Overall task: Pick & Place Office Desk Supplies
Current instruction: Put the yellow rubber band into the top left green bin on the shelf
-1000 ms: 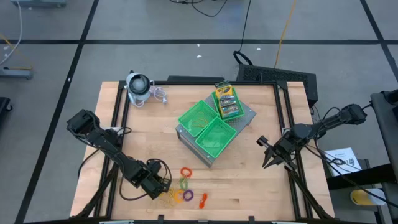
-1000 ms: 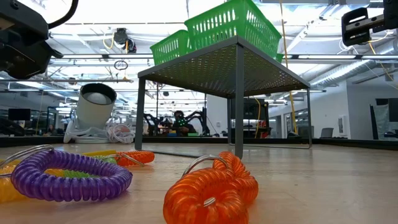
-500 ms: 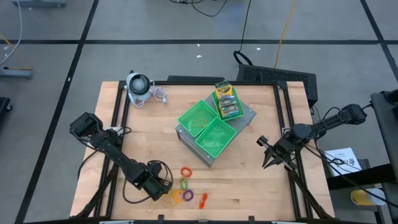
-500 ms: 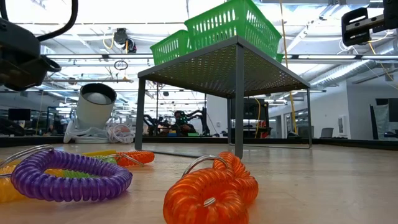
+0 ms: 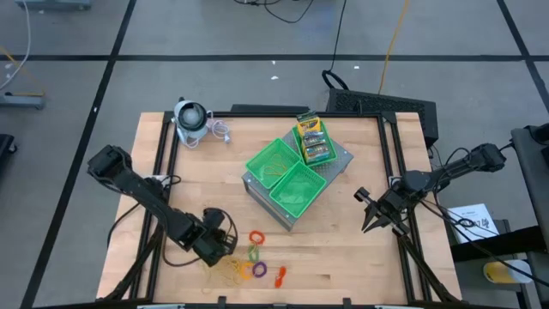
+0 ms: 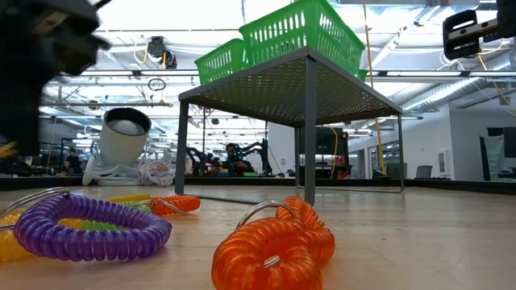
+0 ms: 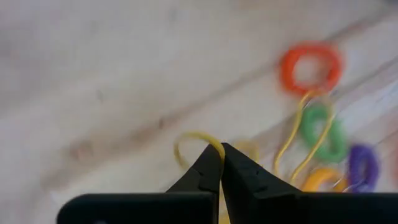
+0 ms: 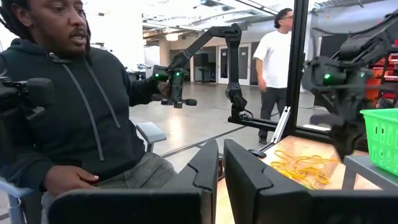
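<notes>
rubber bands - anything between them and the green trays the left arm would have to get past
Nothing visible on the bare wood. The left gripper, shut on a rubber band, sits near the coiled rings; the green trays stand raised on a grey stand, so it must lift.

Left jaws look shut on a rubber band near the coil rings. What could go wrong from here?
1. The left gripper pinches only one yellow rubber band; it may slip out.
2. Other bands trail toward the green ring and orange ring, so lifting could drag them.
3. The green trays sit on a raised stand; a hanging band could snag the rim.
</notes>
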You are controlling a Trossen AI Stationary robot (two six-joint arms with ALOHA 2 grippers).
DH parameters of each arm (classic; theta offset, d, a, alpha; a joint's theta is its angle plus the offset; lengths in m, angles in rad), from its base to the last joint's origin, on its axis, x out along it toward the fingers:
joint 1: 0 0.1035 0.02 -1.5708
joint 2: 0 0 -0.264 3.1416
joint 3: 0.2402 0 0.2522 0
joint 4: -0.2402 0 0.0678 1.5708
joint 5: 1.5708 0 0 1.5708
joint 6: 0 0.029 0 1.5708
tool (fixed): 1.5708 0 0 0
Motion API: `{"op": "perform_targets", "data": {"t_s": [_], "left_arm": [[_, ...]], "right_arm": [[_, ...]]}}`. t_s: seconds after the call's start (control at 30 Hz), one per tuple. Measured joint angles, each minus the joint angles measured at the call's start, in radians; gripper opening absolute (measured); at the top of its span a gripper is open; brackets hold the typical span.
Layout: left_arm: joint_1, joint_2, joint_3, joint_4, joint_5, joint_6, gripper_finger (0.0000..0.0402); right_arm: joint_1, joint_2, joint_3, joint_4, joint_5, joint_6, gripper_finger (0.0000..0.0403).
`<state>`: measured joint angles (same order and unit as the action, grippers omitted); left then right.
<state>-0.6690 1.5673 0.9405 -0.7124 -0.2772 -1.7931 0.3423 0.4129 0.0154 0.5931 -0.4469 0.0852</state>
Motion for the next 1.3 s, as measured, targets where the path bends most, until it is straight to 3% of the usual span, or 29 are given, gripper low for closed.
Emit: {"op": "perform_targets", "data": {"t_s": [0.3, 0.6, 0.93, 1.17, 1.3], "left_arm": [[0.042, -0.153, 0.0, -0.047, -0.206, 0.175, 0.0007], [0.082, -0.286, 0.002, 0.017, -0.38, 0.377, 0.0005], [0.108, -0.379, 0.002, 0.382, -0.457, 0.836, 0.0004], [0.143, -0.427, 0.002, 0.658, -0.462, 1.198, 0.0004], [0.198, -0.431, 0.002, 0.753, -0.466, 1.326, 0.0011]], "right_arm": [[0.0, 0.0, 0.0, 0.0, 0.0, 0.0, 0.002], [0.0, 0.0, 0.0, 0.0, 0.0, 0.0, 0.002], [0.0, 0.0, 0.0, 0.0, 0.0, 0.0, 0.002], [0.0, 0.0, 0.0, 0.0, 0.0, 0.0, 0.002], [0.0, 0.0, 0.0, 0.0, 0.0, 0.0, 0.002]]}}
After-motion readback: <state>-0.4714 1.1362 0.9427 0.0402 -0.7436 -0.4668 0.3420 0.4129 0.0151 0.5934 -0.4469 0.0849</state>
